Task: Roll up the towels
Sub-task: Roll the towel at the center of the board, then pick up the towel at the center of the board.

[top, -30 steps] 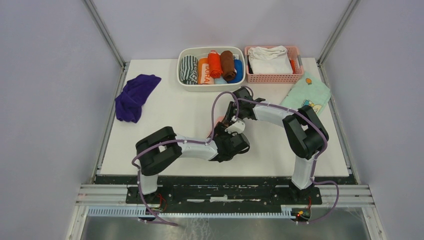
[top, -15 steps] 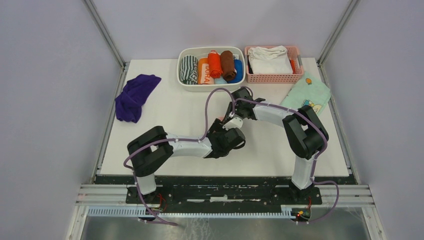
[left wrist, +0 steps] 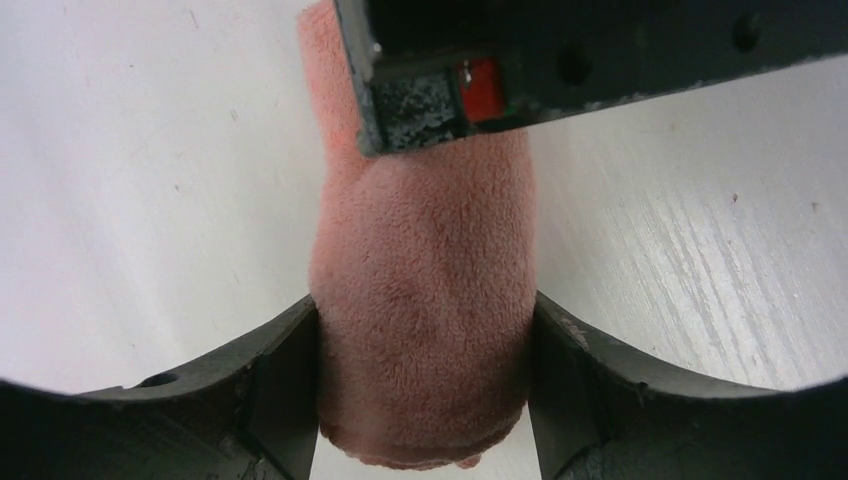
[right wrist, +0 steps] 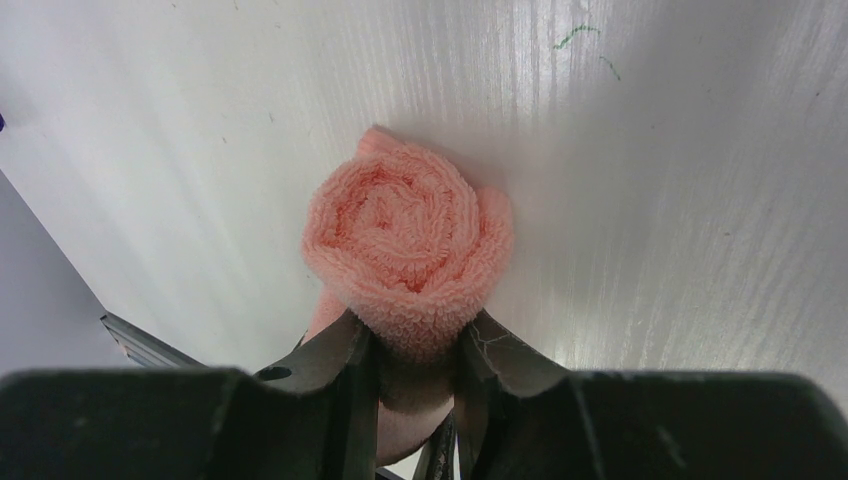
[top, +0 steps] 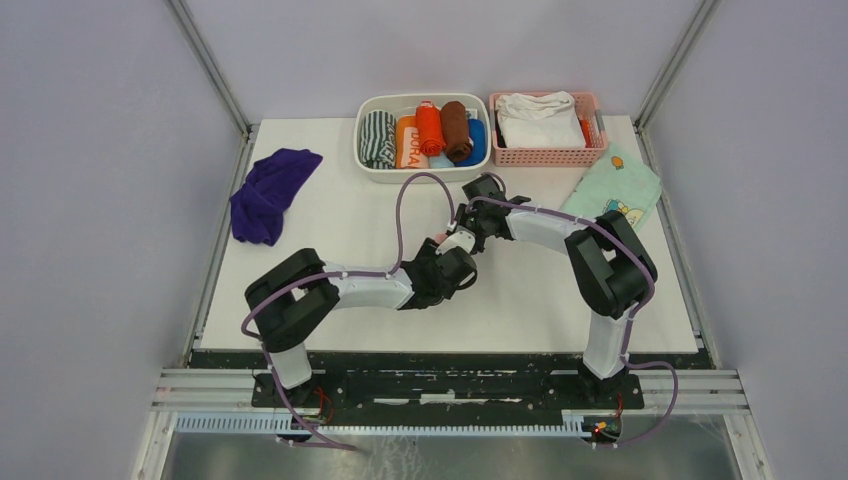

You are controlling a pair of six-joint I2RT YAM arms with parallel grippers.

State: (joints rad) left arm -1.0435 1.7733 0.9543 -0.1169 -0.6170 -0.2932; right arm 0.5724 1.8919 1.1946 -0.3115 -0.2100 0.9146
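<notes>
The salmon-pink towel (right wrist: 405, 240) is a tight roll on the table's middle, its spiral end facing the right wrist camera. In the top view only a sliver of it (top: 440, 238) shows between the arms. My right gripper (right wrist: 415, 335) is shut on one end of the roll. My left gripper (left wrist: 423, 335) is closing around the roll's body (left wrist: 425, 300), with the right gripper's fingers (left wrist: 560, 60) above it. In the top view the left gripper (top: 447, 264) and right gripper (top: 468, 228) meet over the roll. The purple towel (top: 268, 192) lies crumpled at the far left.
A white bin (top: 420, 172) with several rolled towels stands at the back centre. A pink basket (top: 545, 156) holding a white folded cloth stands to its right. A mint-green cartoon-print cloth (top: 615, 190) lies at the right edge.
My left gripper has turned a little, its fingers staying next to the right gripper. Its elbow swung left. The right arm has hardly moved.
</notes>
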